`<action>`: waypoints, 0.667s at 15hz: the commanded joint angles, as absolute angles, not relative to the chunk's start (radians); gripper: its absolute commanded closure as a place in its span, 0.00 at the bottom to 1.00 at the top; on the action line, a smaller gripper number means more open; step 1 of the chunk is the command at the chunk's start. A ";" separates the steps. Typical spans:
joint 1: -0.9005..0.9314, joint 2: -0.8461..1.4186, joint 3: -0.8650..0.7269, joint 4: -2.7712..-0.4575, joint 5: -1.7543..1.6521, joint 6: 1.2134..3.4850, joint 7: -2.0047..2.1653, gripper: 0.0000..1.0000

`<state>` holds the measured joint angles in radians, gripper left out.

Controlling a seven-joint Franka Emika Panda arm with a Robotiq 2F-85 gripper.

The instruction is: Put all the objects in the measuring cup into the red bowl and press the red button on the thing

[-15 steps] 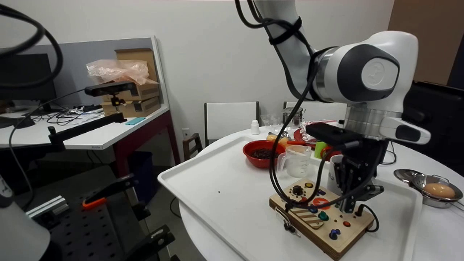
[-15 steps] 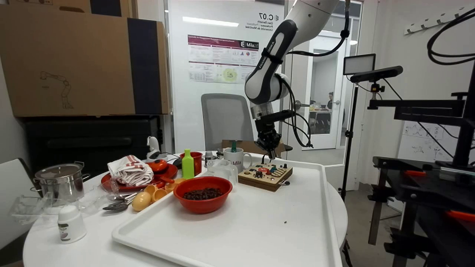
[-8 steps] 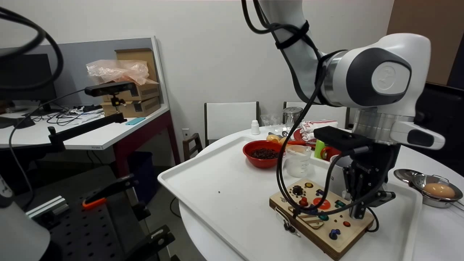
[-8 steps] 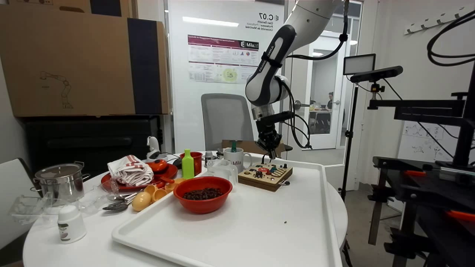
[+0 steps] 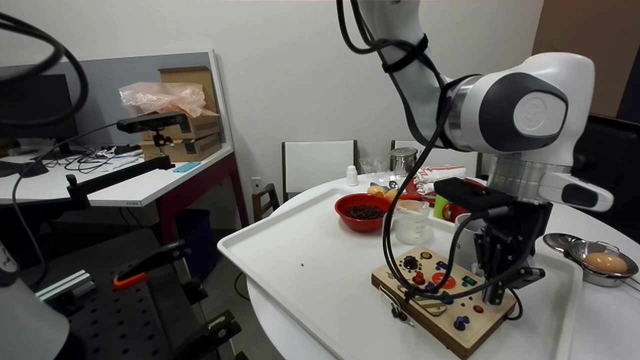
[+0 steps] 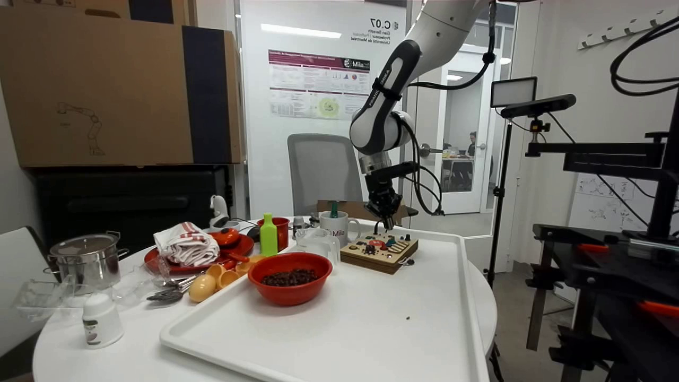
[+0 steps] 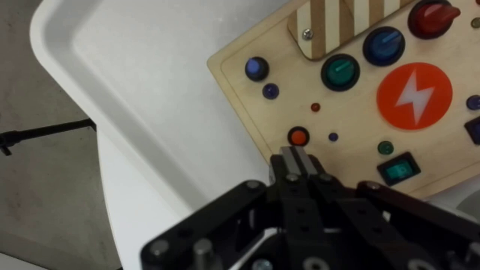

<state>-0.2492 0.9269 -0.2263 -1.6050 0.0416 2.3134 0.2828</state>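
Observation:
The light-wood board with coloured buttons and knobs lies on the tray; it also shows in the wrist view. Its red button sits just ahead of my fingertips in the wrist view and beside them in an exterior view. My gripper is shut and empty, pointing down close over the board's end. Whether it touches the board I cannot tell. The red bowl holds many small dark pieces. The translucent measuring cup stands upright next to the bowl; no dark pieces show in it.
A white mug stands right behind the board. One dark speck lies on the white tray. A green bottle, a towel and egg-like pieces stand beyond the tray. My arm's cable loops over the board.
My shut gripper has moved across the board toward the end with the red button and dropped slightly. The bowl, cup and board have not moved.

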 commanded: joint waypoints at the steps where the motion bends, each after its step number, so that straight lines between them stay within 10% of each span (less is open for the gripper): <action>1: -0.248 0.949 -0.230 -1.571 0.063 2.288 0.298 1.00; 10: -0.240 0.948 -0.230 -1.574 0.064 2.284 0.308 1.00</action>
